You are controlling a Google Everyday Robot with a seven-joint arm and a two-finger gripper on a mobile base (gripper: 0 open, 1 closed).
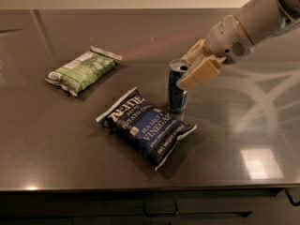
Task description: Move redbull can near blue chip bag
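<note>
The redbull can (176,92) stands upright on the dark table, its silver top showing. It is just behind the right end of the blue chip bag (145,126), close to it. The bag lies flat, with white lettering and white crimped ends. My gripper (191,69) reaches in from the upper right at the can's top and covers the can's upper right side. The can's base rests on the table.
A green chip bag (82,70) lies flat at the back left, well apart from the can. The table's front edge (140,187) runs below the blue bag, with drawers under it. My white arm (253,22) crosses the upper right.
</note>
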